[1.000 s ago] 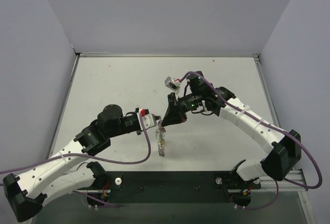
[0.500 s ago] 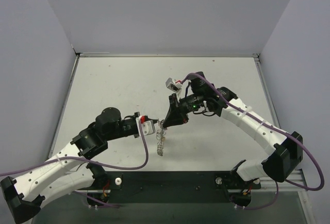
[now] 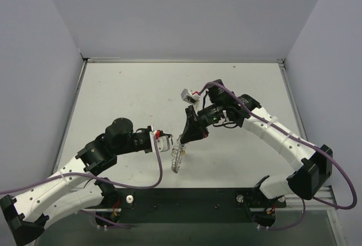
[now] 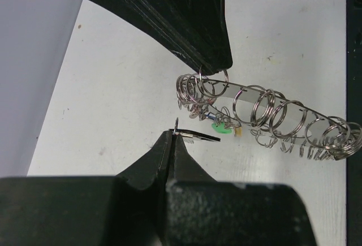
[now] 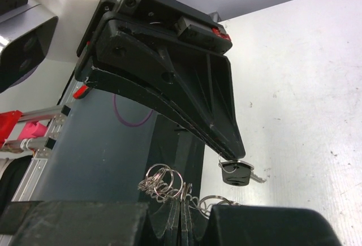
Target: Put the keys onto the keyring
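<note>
The keyring (image 4: 266, 110) is a long silvery loop strung with many small split rings, hanging above the table. My right gripper (image 5: 182, 201) is shut on its ring cluster (image 5: 163, 179); in the left wrist view its dark fingers (image 4: 198, 37) come in from above. A green key head (image 4: 219, 127) and a yellowish one (image 4: 238, 131) dangle under the keyring. My left gripper (image 4: 174, 135) is shut on the thin small ring of a black-headed key (image 5: 235, 172), held just beside the keyring's end. Seen from the top, both grippers meet over the hanging keyring (image 3: 177, 156).
The white table (image 3: 124, 93) spreads behind and beside the arms, with grey walls on three sides. A black base rail (image 3: 186, 198) runs along the near edge, just below the hanging keyring. Purple cables (image 3: 161, 167) loop off both arms.
Both grippers have drifted a little toward the near edge, carrying the keyring and the black key with them. Neither grip has changed.
</note>
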